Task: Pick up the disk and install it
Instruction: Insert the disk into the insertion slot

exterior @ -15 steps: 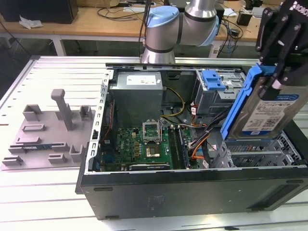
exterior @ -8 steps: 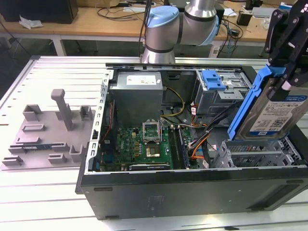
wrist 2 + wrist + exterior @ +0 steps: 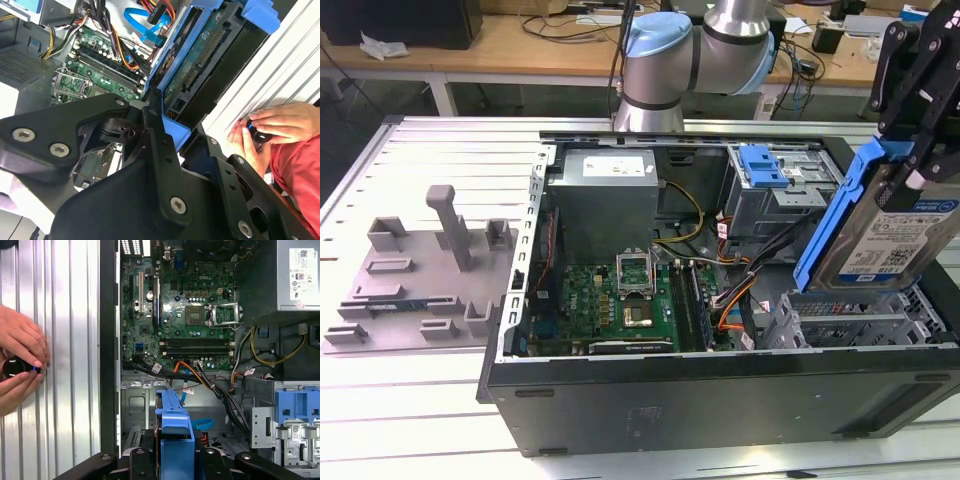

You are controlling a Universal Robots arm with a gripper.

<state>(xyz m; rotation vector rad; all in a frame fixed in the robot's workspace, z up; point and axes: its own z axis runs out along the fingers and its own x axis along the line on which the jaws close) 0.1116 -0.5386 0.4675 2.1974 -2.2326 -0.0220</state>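
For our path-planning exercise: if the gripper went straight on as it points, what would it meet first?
Probably the metal cage just below the disk that the gripper holds, though depth is unclear.

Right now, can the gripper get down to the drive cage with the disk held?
Probably yes. The gripper, shut on the disk, holds it on edge above the drive cage, nothing between them in the exterior view. A blue cable curling beside the disk in the first wrist view might snag.

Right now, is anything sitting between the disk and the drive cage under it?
Possibly. A thin blue cable curls at the drive cage, right beside the disk; I can't tell whether it crosses the slot. Nothing else visible blocks it.
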